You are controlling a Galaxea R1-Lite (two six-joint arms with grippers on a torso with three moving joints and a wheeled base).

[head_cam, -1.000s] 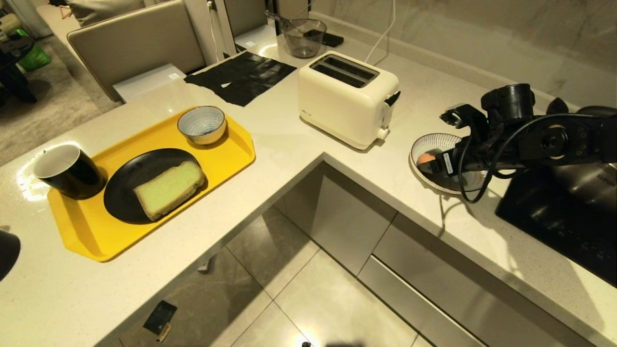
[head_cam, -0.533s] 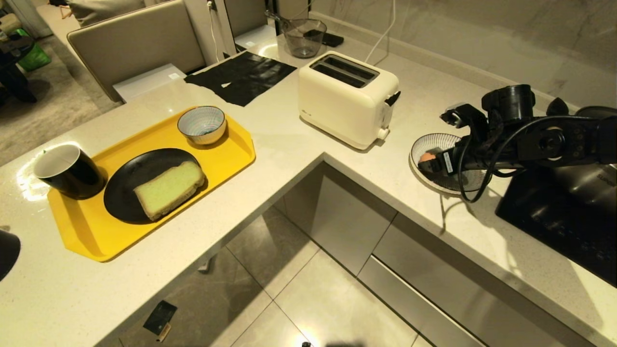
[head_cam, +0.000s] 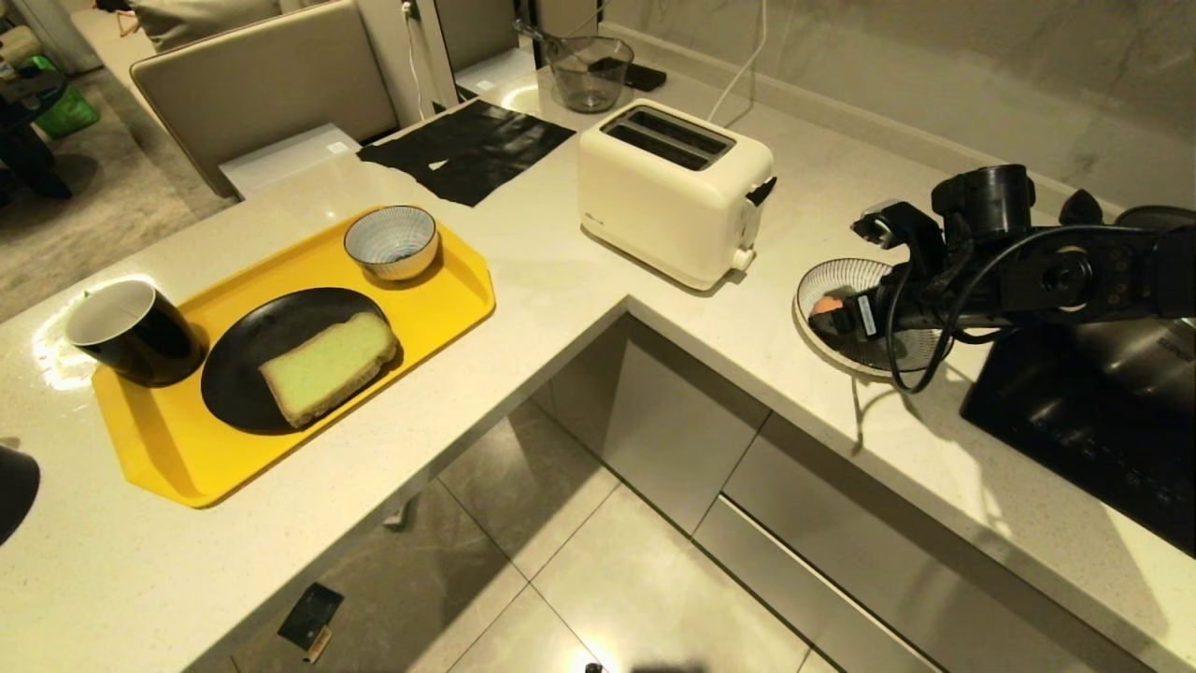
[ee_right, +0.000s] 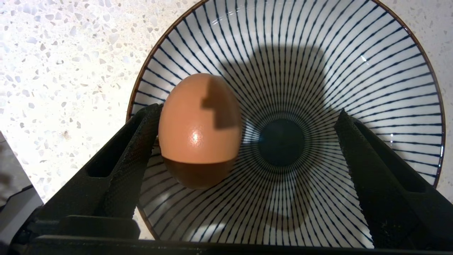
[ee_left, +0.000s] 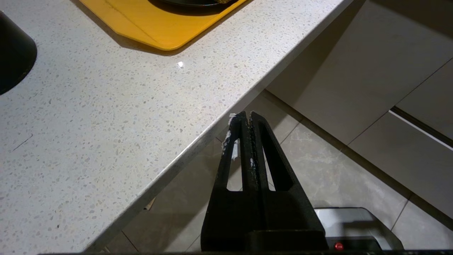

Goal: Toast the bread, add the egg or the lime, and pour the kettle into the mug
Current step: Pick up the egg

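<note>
one egg (ee_right: 200,131), two striped bowls (head_cam: 391,242)

Right gripper (ee_right: 247,117) fingers spread; left gripper (ee_left: 246,118) closed.

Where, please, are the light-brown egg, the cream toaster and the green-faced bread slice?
light-brown egg (ee_right: 198,124), right wrist view, lit shell.
cream toaster (head_cam: 654,210), head view, front wall.
green-faced bread slice (head_cam: 327,369), head view, green face.

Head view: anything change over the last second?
Nothing visibly changed. The right gripper hangs open over the striped dish with the egg between its fingers, not gripped. The bread lies on the black plate, and the mug and toaster are where they were.
</note>
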